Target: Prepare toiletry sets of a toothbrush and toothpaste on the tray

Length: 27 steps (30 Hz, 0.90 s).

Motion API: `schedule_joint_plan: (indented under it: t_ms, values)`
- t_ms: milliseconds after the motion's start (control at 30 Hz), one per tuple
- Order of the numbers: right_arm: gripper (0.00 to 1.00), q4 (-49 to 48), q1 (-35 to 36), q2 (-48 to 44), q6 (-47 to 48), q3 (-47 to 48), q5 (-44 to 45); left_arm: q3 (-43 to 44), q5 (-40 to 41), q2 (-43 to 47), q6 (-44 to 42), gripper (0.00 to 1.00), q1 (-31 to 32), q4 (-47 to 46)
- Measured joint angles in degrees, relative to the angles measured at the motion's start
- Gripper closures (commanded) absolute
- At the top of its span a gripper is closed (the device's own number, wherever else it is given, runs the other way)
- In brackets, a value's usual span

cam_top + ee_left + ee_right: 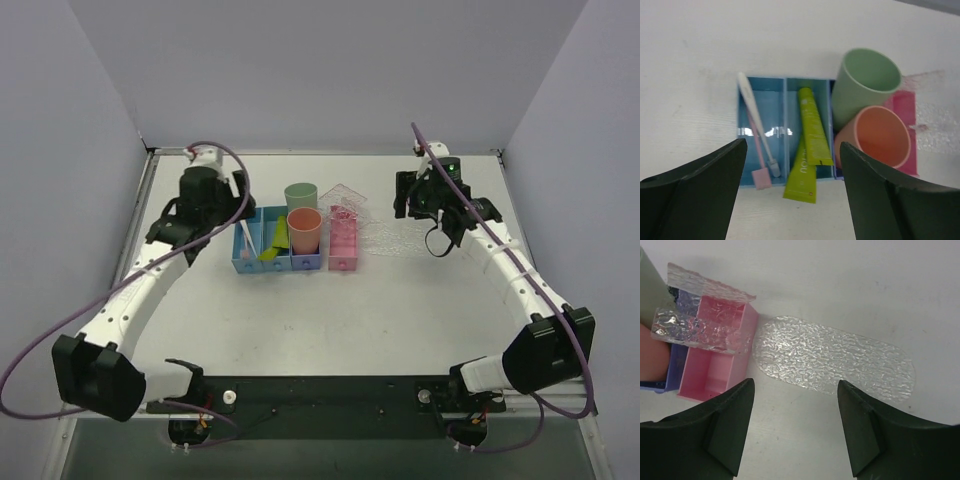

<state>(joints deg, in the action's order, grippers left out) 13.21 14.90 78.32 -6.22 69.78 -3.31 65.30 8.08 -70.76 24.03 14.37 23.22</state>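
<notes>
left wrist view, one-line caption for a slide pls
Open left gripper hovers over blue bins holding two toothbrushes and two toothpaste tubes, green cup and orange cup alongside

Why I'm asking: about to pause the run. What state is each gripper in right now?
Left gripper: open, holding nothing, facing the blue compartment bins.
Right gripper: open, holding nothing, facing the clear bumpy oblong tray.

Toothbrushes (751, 107), one white and one pink; toothpaste tubes (812, 127), lime-yellow with dark print; tray (835, 360), clear, with a bumpy rippled texture; bins (771, 105), blue; green cup (865, 80), pale; orange cup (880, 135), salmon-toned; box (715, 365), pink; tabletop (400, 320), white.
</notes>
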Motion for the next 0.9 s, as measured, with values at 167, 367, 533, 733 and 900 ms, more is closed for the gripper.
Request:
schedule_joint_plan:
  t_ms: [167, 367, 533, 733, 900]
  values:
    - [0.39, 0.28, 4.94, 2.03, 0.55, 0.22, -0.04, 4.52, -0.72, -9.51, 1.46, 0.16, 10.08, -0.07]
    - [0.41, 0.15, 5.77, 1.99, 0.57, 1.05, -0.42, 11.5, -2.43, -21.03, 3.1, 0.21, 13.97, 2.86]
    - [0.41, 0.24, 5.77, 1.7, 0.5, 1.01, -0.42, 15.61, -2.58, -25.59, 3.72, 0.34, 14.47, 6.58]
    - [0.41, 0.26, 5.77, 1.4, 0.46, 0.63, -0.42, 17.86, -1.81, -26.86, 3.98, 0.44, 14.69, 9.75]
    - [0.42, 0.26, 5.77, 1.38, 0.48, 0.61, -0.42, 18.69, -1.2, -27.87, 3.93, 0.51, 15.19, 11.56]
